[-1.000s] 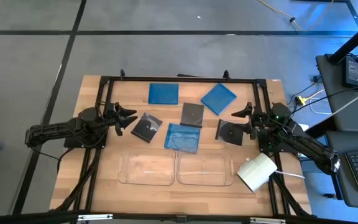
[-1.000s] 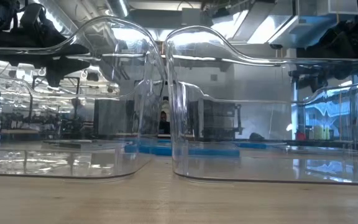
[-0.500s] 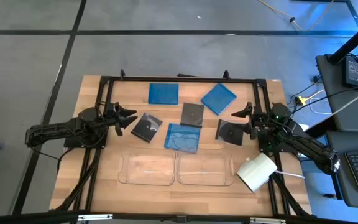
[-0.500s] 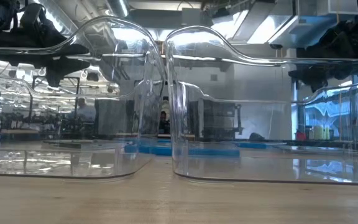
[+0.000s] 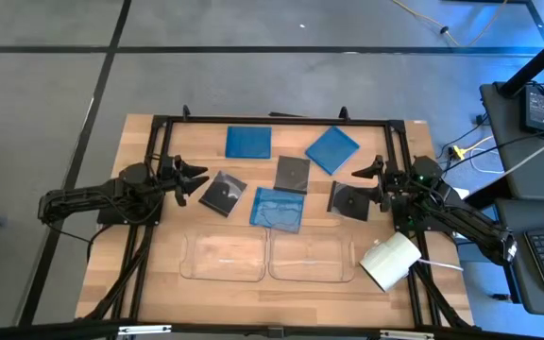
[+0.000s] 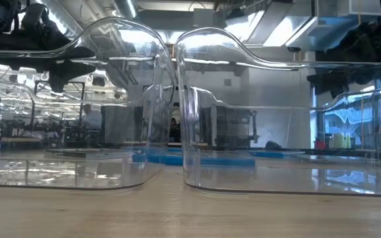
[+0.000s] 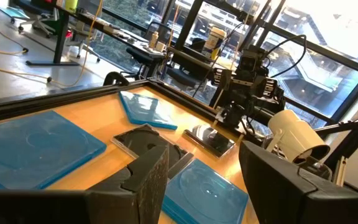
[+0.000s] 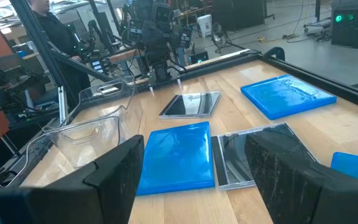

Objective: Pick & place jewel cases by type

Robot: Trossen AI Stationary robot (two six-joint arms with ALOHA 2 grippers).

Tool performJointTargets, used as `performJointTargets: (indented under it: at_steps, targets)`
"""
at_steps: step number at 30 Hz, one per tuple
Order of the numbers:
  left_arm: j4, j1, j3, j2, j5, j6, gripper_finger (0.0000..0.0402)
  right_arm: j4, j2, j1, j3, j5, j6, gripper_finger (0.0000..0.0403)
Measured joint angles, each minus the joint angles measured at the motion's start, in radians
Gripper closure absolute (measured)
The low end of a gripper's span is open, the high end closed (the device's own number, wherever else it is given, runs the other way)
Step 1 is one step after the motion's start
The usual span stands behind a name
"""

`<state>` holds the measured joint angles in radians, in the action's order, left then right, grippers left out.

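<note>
Jewel cases: six flat squares, no real long axis, so only the tilt says anything.
Left gripper [image 5: 199,178]: fingers spread, holding nothing, well above the table's left side, aimed at the dark case [image 5: 223,193] just beside its tips, which sits corner-on toward it.
Right gripper [image 5: 362,180]: fingers wide apart, empty too, mirrored on the right side, with another dark case [image 5: 349,201] right at its tips.
Arm pose: both arms are raised and stretched inward from the table's outer edges, facing each other.
Middle: third dark case [image 5: 293,174] nearly square to the table, touching the blue case [image 5: 278,209] next to it, which is slightly skewed.
Far side: one blue case [image 5: 248,142] lying square, another blue case [image 5: 332,149] turned like a diamond.
Other stuff: two clear trays [image 5: 268,257] side by side near the front edge, both empty-looking; a white roll [image 5: 389,261] by the right arm.
In the way: nothing between either gripper and its nearest case.
</note>
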<state>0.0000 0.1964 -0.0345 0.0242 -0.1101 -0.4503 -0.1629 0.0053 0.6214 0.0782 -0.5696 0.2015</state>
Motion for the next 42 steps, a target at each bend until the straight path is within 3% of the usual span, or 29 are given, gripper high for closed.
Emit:
performJointTargets:
  at_steps: [42]
  targets:
    - [0.0, 0.0, 0.0, 0.0, -0.001, 0.001, 0.021, 0.0, 0.0, 0.0, 0.0, 0.0, -0.031, 0.0119]
